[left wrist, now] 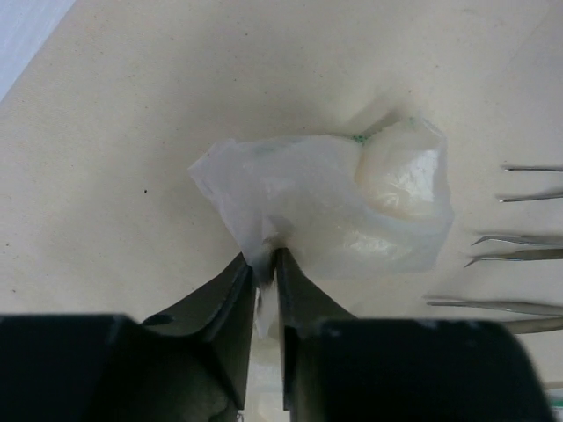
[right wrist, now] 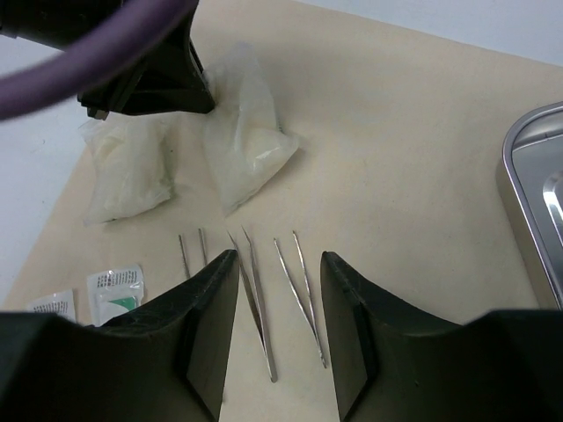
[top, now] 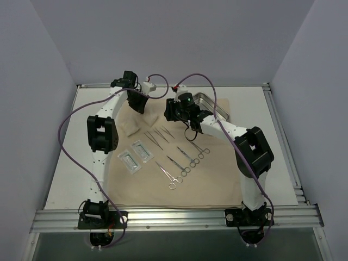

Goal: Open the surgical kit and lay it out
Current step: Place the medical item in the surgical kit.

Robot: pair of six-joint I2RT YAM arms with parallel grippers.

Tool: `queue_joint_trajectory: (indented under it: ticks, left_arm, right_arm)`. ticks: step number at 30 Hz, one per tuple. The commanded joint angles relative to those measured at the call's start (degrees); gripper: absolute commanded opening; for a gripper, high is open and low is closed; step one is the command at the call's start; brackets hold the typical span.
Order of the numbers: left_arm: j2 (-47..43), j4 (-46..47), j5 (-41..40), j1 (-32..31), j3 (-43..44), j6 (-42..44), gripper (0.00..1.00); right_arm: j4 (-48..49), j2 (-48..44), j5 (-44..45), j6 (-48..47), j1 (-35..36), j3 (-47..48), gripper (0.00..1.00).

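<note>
Nearest the lens, the black fingers of the left pincer [left wrist: 264,272], clenched on the near corner of a clear gauze bag [left wrist: 334,207]. Bulk of that bag toward 12 to 1 o'clock from the pincer, resting on the tan cloth wrap [left wrist: 106,176]. Left arm plainly the nearer one.

Right pincer [right wrist: 280,264] released, grasping nothing, hovering over tweezers [right wrist: 260,330] with long axes running 12 to 6. Steel tray [right wrist: 528,193] off at 3 o'clock. Green print on two small packets [right wrist: 114,294] at 8 o'clock, too small to read.

Likely next: letting go of the bag where it lies and moving the left pincer away.
</note>
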Motion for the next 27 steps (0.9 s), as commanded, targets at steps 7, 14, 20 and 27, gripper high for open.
queue_joint_trajectory:
  ticks: [7, 14, 20, 27]
  left_arm:
    - [-1.44, 5.49, -8.60, -0.86, -0.07, -1.22, 0.51]
    - [-3.82, 7.88, -10.01, -1.12, -0.78, -1.74, 0.62]
    - [-6.27, 7.53, -9.40, -1.56, -0.51, -2.27, 0.68]
    - [-11.11, 7.61, -7.55, -1.92, -1.66, -4.99, 0.75]
  right_arm:
    - [0.25, -2.46, -0.37, 0.50, 0.04, 0.85, 0.39]
    - [-0.80, -3.86, 0.42, -0.21, -0.48, 0.85, 0.42]
    - [-0.98, -6.32, 1.73, -0.47, -2.68, -0.82, 0.54]
    - [-5.79, -10.36, 4.54, -2.93, -10.49, -1.26, 0.68]
